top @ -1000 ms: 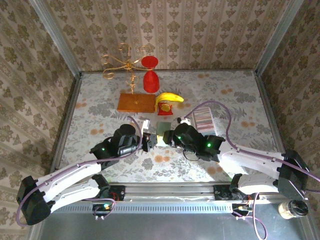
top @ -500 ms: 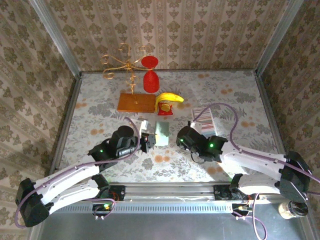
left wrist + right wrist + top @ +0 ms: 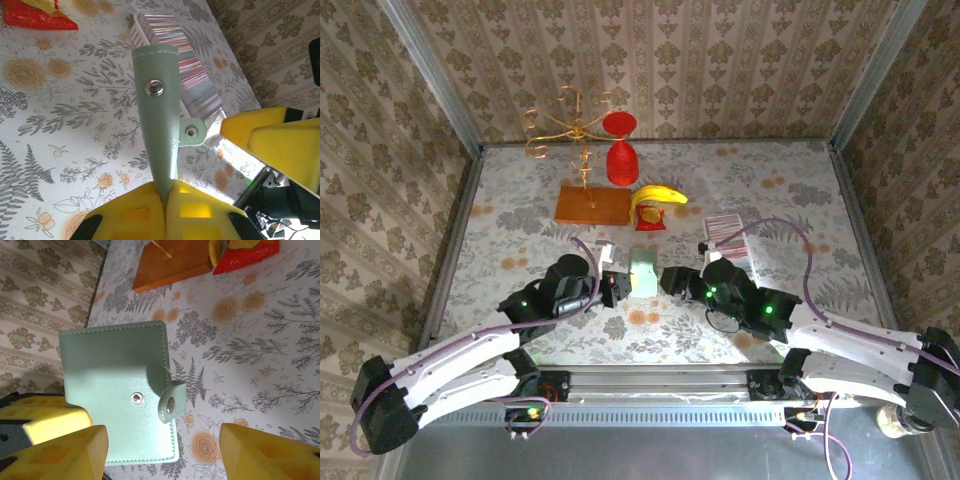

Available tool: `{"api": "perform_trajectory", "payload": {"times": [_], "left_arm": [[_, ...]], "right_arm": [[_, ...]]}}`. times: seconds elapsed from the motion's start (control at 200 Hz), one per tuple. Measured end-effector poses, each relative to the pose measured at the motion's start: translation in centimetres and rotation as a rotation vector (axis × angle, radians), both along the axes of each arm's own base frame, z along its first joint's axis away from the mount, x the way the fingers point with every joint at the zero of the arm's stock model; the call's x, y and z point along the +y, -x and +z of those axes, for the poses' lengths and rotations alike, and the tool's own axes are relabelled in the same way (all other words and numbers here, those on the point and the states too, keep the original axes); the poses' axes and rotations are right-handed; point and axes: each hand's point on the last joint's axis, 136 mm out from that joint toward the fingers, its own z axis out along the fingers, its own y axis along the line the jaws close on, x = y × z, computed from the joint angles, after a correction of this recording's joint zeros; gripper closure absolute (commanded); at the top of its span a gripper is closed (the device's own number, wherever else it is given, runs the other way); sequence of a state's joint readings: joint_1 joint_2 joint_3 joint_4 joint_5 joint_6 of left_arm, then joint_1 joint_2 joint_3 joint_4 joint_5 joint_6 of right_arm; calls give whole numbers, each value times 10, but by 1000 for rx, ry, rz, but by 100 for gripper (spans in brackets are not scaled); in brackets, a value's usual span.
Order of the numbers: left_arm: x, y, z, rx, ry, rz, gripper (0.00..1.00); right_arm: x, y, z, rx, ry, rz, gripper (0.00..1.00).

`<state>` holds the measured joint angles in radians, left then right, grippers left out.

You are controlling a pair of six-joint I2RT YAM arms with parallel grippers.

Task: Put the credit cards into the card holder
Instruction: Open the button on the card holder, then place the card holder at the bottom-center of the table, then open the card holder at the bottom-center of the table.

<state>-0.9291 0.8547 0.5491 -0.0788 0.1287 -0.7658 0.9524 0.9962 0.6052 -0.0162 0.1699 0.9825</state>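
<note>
Clamping the card holder (image 3: 159,110), left pincer (image 3: 165,200); right pincer (image 3: 164,447) agape alongside

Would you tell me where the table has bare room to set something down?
Free: the strip between the wooden board and the left wall, and the far right corner behind the credit cards. Crowded: the centre, where the left gripper holds the card holder, the right gripper open beside it.

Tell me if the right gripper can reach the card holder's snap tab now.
Probably yes. The right gripper is open and faces the card holder, which the left gripper holds; the snap tab hangs undone with nothing in between.
</note>
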Motion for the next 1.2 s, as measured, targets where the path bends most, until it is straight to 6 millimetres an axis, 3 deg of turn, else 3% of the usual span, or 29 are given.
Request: {"api": "perform_trajectory", "payload": {"times": [0.11,0.195,0.48,0.69,0.77,0.935,1.2], "left_arm": [[-1,3,3,11,19,-11,97],[-1,6,9,13,42,-16,97],[2,9,24,8,96,-11,96],[1,10,26,31,118,-6,96],[-1,10,27,40,136,-5,95],[0,13,4,93,138,8,88],[-4,26,-61,224,49,7,76]], "right_arm": [[5,-3,2,5,1,1,48],[8,-5,4,9,-2,-5,59],[10,-10,2,31,31,-14,72],[9,-10,-1,42,43,-16,100],[8,-9,-3,49,44,-19,100],[7,-7,-14,76,49,-20,100],[2,8,-80,204,105,-10,100]]}}
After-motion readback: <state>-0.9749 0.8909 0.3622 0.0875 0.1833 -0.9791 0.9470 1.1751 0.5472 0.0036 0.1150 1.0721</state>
